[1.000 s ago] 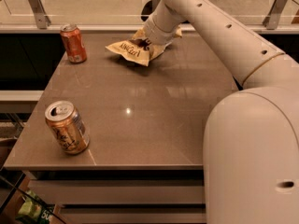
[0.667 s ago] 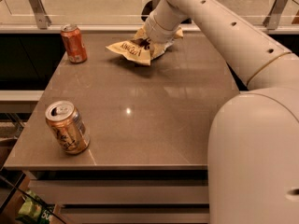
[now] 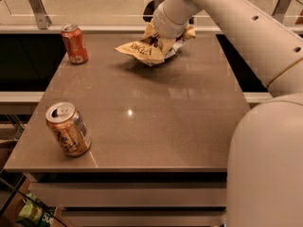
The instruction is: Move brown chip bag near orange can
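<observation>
The brown chip bag (image 3: pixel 142 51) shows its cream-yellow end with lettering, crumpled, at the far middle of the table. My gripper (image 3: pixel 164 40) comes down from the arm at the top right and is shut on the bag's right part. The bag hangs just above the table, with a shadow under it. The wrist and the bag hide most of the gripper. The orange can (image 3: pixel 68 129), pale golden-orange with a silver top, stands at the near left corner of the table, far from the bag.
A deeper red-orange can (image 3: pixel 75 44) stands at the far left of the brown table (image 3: pixel 165 126). A glass rail with metal posts (image 3: pixel 38 6) runs behind the table. My arm's white body (image 3: pixel 265 164) fills the right side.
The bag and gripper have shifted slightly to the right and the bag looks a little higher. Both cans have stayed in place.
</observation>
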Controlling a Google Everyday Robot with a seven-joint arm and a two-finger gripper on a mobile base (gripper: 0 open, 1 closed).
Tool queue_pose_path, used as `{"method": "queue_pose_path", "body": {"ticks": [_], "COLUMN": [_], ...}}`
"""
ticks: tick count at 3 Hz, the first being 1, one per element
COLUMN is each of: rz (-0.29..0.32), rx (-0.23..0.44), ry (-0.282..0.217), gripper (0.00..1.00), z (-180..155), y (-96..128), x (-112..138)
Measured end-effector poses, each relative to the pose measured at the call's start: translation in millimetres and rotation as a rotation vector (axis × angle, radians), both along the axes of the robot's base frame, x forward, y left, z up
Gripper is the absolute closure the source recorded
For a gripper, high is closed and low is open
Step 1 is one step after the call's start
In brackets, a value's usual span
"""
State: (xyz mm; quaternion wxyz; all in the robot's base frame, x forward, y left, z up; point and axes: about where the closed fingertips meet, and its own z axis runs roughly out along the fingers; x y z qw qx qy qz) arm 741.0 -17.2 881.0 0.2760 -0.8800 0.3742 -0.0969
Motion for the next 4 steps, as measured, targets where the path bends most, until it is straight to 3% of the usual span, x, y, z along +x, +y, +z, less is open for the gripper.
{"method": "queue_pose_path", "body": {"ticks": [2, 4], "rz": [-0.050, -0.118], "rx": [-0.002, -0.010], "ry": [-0.034, -0.058], "gripper": [1.00, 1.00], "z": [29, 51], "y": [-15, -27], "x": [-25, -70]}}
